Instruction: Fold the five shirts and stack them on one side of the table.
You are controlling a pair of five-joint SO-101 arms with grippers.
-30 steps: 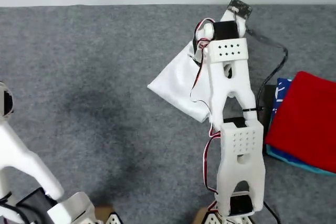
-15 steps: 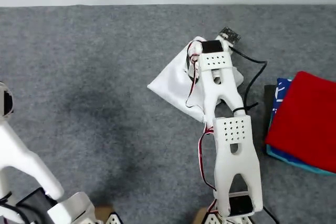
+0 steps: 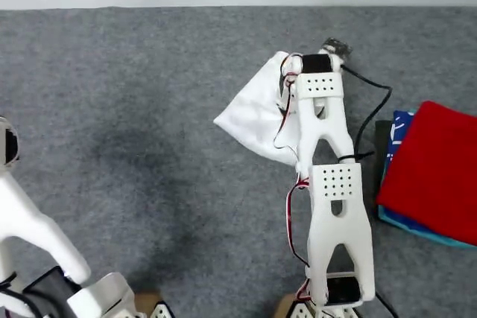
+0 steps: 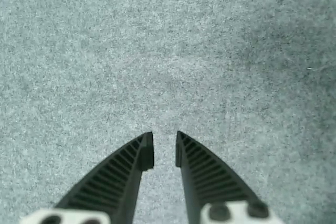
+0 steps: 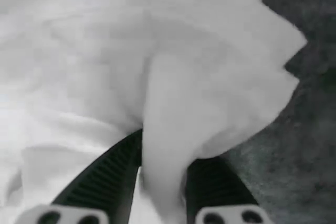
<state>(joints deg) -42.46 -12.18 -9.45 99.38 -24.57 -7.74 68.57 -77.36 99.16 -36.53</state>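
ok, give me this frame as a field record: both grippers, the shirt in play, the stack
left gripper: slightly open, nothing between the fingers, over bare grey table
right gripper: shut on a fold of the white shirt
right arm: stretched out over the white shirt's right part
white shirt: partly folded and rumpled, lying mid-table, apart from the stack
stack: red shirt folded on top, blue shirt under it, at the table's right side
below the blue shirt: something dark, cannot tell what
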